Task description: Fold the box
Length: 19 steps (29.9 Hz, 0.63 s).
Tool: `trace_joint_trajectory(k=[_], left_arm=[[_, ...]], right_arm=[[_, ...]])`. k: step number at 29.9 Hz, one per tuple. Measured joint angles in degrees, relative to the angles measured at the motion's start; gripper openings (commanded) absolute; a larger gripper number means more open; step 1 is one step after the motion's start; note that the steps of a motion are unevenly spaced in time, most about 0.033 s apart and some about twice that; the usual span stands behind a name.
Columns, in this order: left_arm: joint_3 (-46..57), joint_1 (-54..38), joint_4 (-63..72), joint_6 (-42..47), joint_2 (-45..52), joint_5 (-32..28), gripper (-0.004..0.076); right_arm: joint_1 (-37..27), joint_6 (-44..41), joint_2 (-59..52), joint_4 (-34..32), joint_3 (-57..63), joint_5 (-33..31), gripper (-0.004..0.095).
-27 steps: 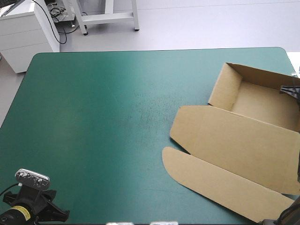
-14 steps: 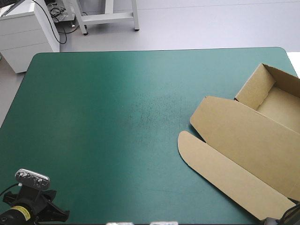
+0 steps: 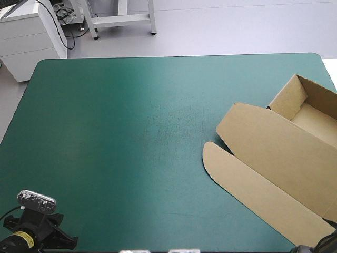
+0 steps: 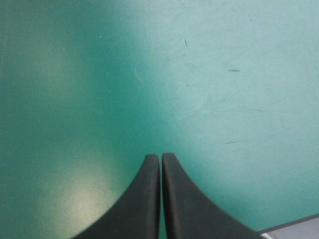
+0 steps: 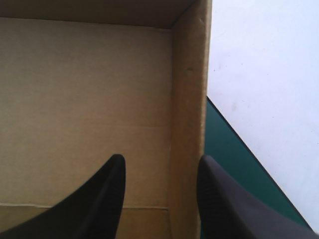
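High view: the box [image 3: 274, 153] sits at the right edge of the teal-green cover [image 3: 131, 132], an open tray with its lid flat.
Left wrist view: the left gripper [image 4: 160, 157] is pressed together in one arch over bare cover.
Right wrist view: the right gripper [image 5: 159, 159] is spread apart, astride a raised tray wall.

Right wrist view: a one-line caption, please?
Right gripper, open, one finger each side of a raised wall of the brown box.

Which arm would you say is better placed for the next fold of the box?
The right: the right gripper stands open astride a raised wall of the box; the left gripper is shut over bare teal-green cover, far off.
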<state>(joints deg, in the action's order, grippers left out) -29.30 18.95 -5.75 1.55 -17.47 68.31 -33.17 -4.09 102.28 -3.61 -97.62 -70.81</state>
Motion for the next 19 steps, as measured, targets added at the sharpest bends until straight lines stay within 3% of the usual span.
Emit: trace_joint_trajectory(k=[6,11,14,19], left_arm=[[0.0,0.0,0.0,0.0,0.0,0.1,-0.0008],[0.0,0.0,0.0,0.0,0.0,0.3,-0.0008],[0.0,0.0,0.0,0.0,0.0,0.3,-0.0008],[0.0,0.0,0.0,0.0,0.0,0.3,-0.0008]], right_arm=[[0.0,0.4,-6.8,4.0,0.0,-0.2,0.0373],[0.4,3.0,-14.9,12.3,1.9,-0.3,0.0087],[2.3,4.5,-21.2,13.4,4.7,-0.4,-0.0020],[8.8,6.1,-33.2,13.8,12.4,-0.6,-0.0018]])
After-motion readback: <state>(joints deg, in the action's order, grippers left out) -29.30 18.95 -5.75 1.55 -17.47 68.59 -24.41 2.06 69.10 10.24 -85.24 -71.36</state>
